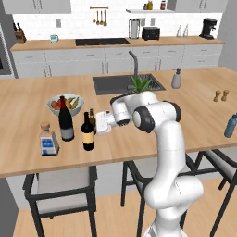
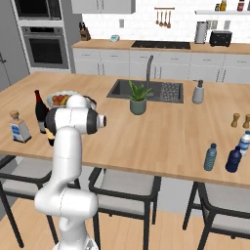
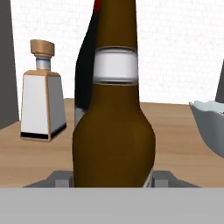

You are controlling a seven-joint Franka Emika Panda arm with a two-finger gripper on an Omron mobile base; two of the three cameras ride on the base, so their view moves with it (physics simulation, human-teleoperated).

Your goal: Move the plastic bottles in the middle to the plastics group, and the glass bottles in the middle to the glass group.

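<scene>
My gripper (image 3: 111, 180) is open around the slim olive-brown glass bottle (image 3: 114, 122), which stands upright between the fingertips (image 3: 59, 178). In the left base view the gripper (image 1: 99, 124) reaches left to that brown bottle (image 1: 92, 118) at the counter's left part. A dark wine bottle with a yellowish label (image 1: 87, 133) stands just in front of it. To the left is the glass group: a tall grey-labelled wine bottle (image 1: 65, 121) and a squat square bottle with a cork (image 1: 47, 140). Blue plastic bottles (image 2: 210, 157) (image 2: 233, 159) stand at the counter's far right end.
A bowl of fruit (image 1: 65, 105) sits just behind the wine bottles. A sink (image 1: 121, 83) with a potted plant (image 1: 140, 84) lies at the counter's middle, a soap dispenser (image 1: 176, 79) beside it. Stools (image 1: 60, 185) stand under the front edge.
</scene>
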